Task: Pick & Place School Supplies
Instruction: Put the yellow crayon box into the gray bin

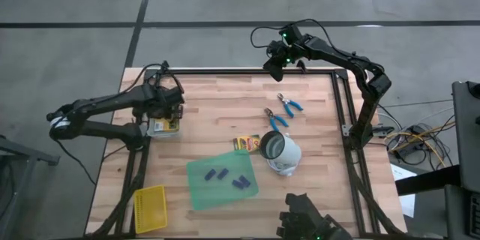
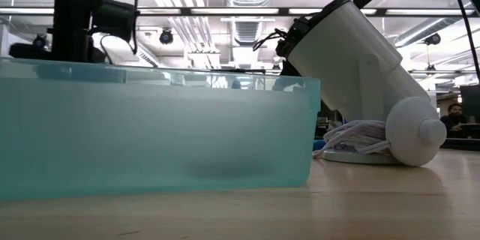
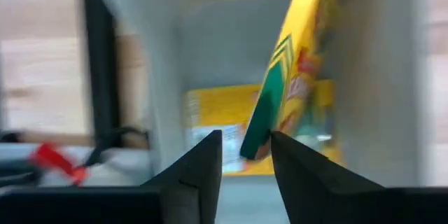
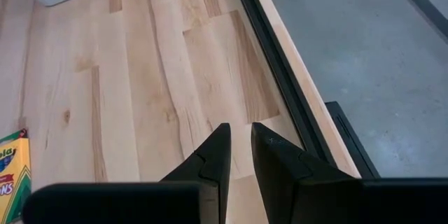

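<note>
Yellow crayon box [image 3: 290, 70] slipping from the left gripper's [image 3: 245, 155] parted jaws into bin [image 1: 165, 127]; pliers [image 1: 287, 104] remain; right gripper [image 4: 240, 155] narrowly parted, empty.

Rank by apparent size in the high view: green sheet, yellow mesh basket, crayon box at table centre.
1. Green sheet, clearly largest.
2. Yellow mesh basket.
3. Crayon box, smallest, partly hidden by the white lamp.
</note>
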